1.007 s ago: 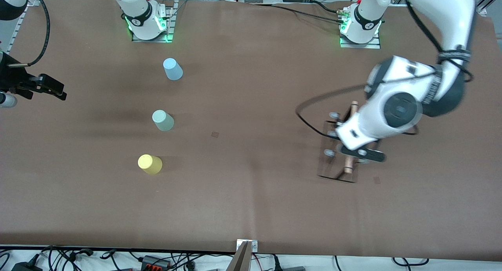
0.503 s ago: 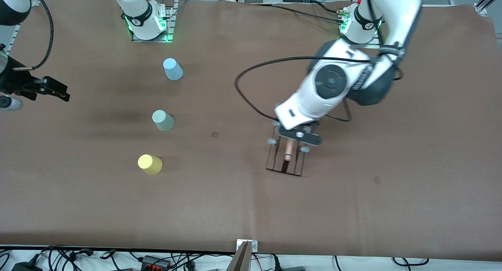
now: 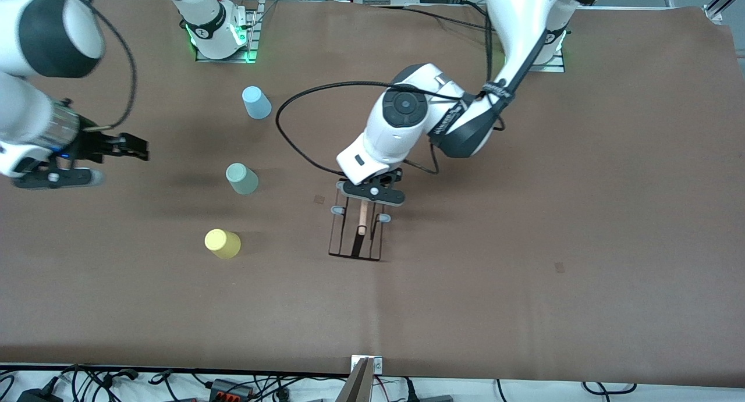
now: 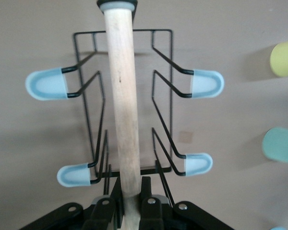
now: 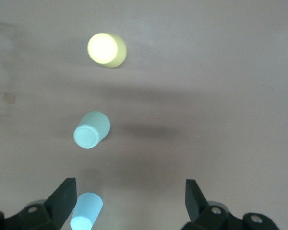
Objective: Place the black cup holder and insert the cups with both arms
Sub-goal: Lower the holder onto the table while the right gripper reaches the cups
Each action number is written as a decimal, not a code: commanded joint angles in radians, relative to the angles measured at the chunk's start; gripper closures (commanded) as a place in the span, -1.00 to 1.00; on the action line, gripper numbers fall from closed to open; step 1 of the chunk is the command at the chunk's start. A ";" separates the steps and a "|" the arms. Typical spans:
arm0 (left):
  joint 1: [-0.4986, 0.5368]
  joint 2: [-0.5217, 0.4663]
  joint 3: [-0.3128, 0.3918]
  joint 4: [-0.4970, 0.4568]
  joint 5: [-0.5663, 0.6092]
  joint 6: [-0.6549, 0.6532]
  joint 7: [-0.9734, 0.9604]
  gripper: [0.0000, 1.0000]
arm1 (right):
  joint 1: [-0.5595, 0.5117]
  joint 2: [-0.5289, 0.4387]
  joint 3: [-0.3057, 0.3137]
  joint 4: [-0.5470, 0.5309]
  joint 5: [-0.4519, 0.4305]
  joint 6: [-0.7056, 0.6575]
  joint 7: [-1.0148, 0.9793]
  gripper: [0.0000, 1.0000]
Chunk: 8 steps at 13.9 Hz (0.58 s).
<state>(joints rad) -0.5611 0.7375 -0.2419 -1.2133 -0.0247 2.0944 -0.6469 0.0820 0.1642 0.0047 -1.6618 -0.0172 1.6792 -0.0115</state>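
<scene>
Black cup holder: wire rack, upright at mid-desk, its rectangular base below and just nearer the front camera than the left hand. Wooden rod handle: clamped partway along between the closed fingers of the left hand; the rack's grey-tipped pegs spread to either side of the rod. Right hand: jaws wide apart, holding nothing, over bare desk toward the right arm's end, well apart from the rack. Mint green cup: upside down, between the two hands, closest to the right hand. Yellow cup: nearer the front camera than the mint one. Light blue cup: farther from the front camera than the mint one. All three cups stand apart from the rack.
</scene>
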 commanded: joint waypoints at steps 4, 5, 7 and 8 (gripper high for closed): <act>-0.062 0.029 0.010 0.055 -0.069 0.018 -0.089 0.98 | 0.013 0.087 -0.002 -0.003 0.016 -0.007 0.036 -1.00; -0.066 0.029 0.009 0.055 -0.081 0.018 -0.089 0.98 | 0.015 0.097 0.000 -0.010 0.032 -0.015 0.036 -1.00; -0.072 0.031 0.009 0.055 -0.095 0.018 -0.094 0.98 | 0.015 0.113 -0.002 -0.015 0.092 -0.036 0.036 -1.00; -0.080 0.034 0.010 0.048 -0.116 0.018 -0.105 0.98 | 0.015 0.120 -0.002 -0.015 0.095 -0.038 0.038 -1.00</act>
<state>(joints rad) -0.6225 0.7676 -0.2420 -1.1898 -0.1015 2.1227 -0.7334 0.0972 0.2864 0.0021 -1.6697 0.0489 1.6586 0.0120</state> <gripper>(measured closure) 0.837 0.000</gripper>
